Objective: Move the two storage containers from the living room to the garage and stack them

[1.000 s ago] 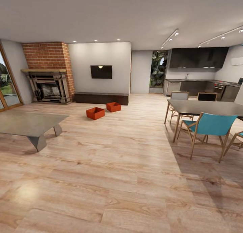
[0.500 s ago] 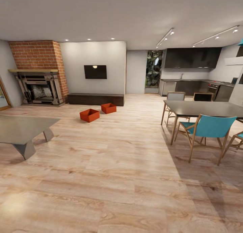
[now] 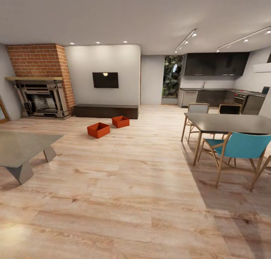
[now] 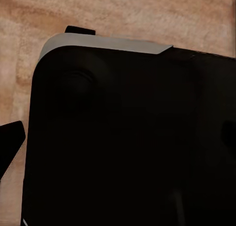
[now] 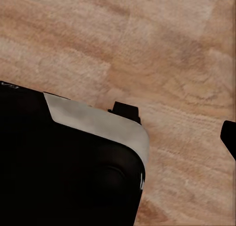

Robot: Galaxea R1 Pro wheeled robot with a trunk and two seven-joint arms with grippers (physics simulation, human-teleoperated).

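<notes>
Resting on the light wood plank floor [image 3: 143,184] of the living room, 2 orange-red rectangular storage containers [image 3: 98,130] [image 3: 120,121] sit near each other before the long dark low cabinet [image 3: 105,111]. Both wrist views look down past dark robot bodywork [image 4: 128,137] at planks, so I cannot tell whether either gripper is wide or narrow.

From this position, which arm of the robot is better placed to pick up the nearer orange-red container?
Left, tentatively. The nearer container and the second container both sit left of the head view's centre on the wood floor, so the left arm's side faces them. Both are far off; the robot must drive closer first.
</notes>
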